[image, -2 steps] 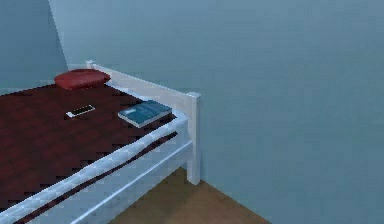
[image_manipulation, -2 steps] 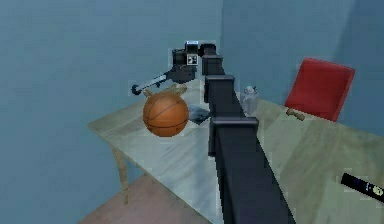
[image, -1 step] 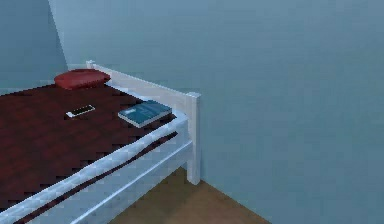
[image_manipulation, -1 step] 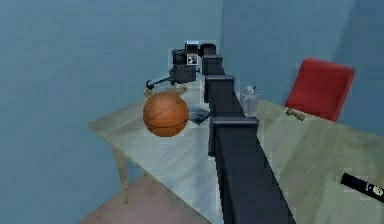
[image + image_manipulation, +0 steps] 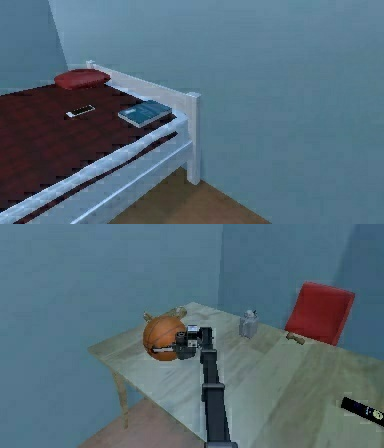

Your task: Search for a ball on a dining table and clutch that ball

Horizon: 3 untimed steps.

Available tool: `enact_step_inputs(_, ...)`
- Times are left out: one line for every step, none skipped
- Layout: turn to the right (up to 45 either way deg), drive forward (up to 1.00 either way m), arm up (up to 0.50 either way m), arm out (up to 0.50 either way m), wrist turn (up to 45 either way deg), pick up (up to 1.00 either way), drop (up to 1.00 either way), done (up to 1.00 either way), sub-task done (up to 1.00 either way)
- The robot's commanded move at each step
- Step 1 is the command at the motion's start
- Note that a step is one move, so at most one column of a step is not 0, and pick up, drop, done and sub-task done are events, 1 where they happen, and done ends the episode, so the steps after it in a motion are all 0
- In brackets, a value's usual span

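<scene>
Tool point(image 5: 162, 350): reaching out over the worktop point(image 5: 265, 374); whether it is holding anything cannot be told.
Ball point(image 5: 158, 326): sitting right at the tool's far end; contact unclear.

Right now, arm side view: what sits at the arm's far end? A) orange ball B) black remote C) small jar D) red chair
A: the arm ends at the orange ball on the table; the red chair, small jar and black remote lie farther right.
</scene>
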Motion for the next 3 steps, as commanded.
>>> enact_step_inputs(0.0, 0.0, 0.0, 0.0, 0.0, 1.0, 0.0, 0.0, 0.0)
enact_step_inputs(0.0, 0.0, 0.1, 0.0, 0.0, 0.0, 0.0, 0.0, 0.0)
enact_step_inputs(0.0, 0.0, 0.0, 0.0, 0.0, 0.0, 0.0, 1.0, 0.0)
